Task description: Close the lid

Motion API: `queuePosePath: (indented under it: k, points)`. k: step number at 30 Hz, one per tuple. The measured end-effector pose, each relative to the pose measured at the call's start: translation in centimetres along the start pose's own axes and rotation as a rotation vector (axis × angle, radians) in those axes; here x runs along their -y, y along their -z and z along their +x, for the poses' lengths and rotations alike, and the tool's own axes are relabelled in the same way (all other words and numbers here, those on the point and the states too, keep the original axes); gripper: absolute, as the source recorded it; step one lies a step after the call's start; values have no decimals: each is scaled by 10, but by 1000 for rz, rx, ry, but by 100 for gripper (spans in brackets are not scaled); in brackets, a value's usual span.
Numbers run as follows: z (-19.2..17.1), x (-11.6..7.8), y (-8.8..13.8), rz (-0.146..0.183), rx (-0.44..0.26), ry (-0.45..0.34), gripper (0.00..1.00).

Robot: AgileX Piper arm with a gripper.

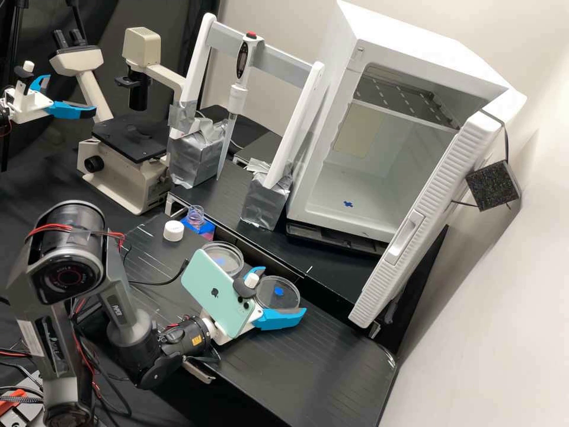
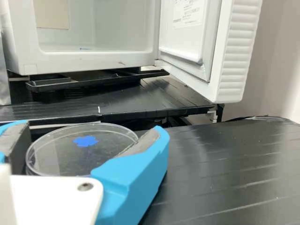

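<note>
In the high view my gripper (image 1: 282,292) stands low over the bench's near part, its blue fingers wide apart beside a round clear dish (image 1: 278,292) with a blue mark. In the wrist view the gripper (image 2: 96,127) is open, with the clear dish (image 2: 61,147) between its fingers. One finger covers part of the dish's rim; whether the pads touch it I cannot tell. A second clear dish (image 1: 224,260) with a blue spot stands beside the first, partly behind the phone. Whether either dish has a lid on it is unclear.
A green phone (image 1: 210,290) is mounted on the wrist. A white cap (image 1: 173,230) and a small clear bottle (image 1: 195,216) stand near the raised shelf's edge. Behind are a taped pipette stand (image 1: 267,201), a microscope (image 1: 127,172) and a white cabinet (image 1: 326,196) with its door (image 1: 427,219) open.
</note>
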Motion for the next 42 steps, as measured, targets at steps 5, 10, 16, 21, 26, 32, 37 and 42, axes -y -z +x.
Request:
queuePosePath:
  k: [5, 10, 16, 21, 26, 32, 37, 42]
  points:
    - [0, 0, 0, 1, 0, 0, 0]
    - [0, 0, 0, 1, 0, 0, 0]
    - [0, 0, 0, 1, 0, 0, 0]
    - [-1, -1, 1, 11, 2, 1, 0]
    - [-7, -8, 3, 33, 2, 3, 0]
    - [-22, -20, 14, 89, -45, -35, 0]
    - [-34, -18, 30, 104, -117, -30, 0]
    - [-38, -10, 53, 64, -244, 25, 0]
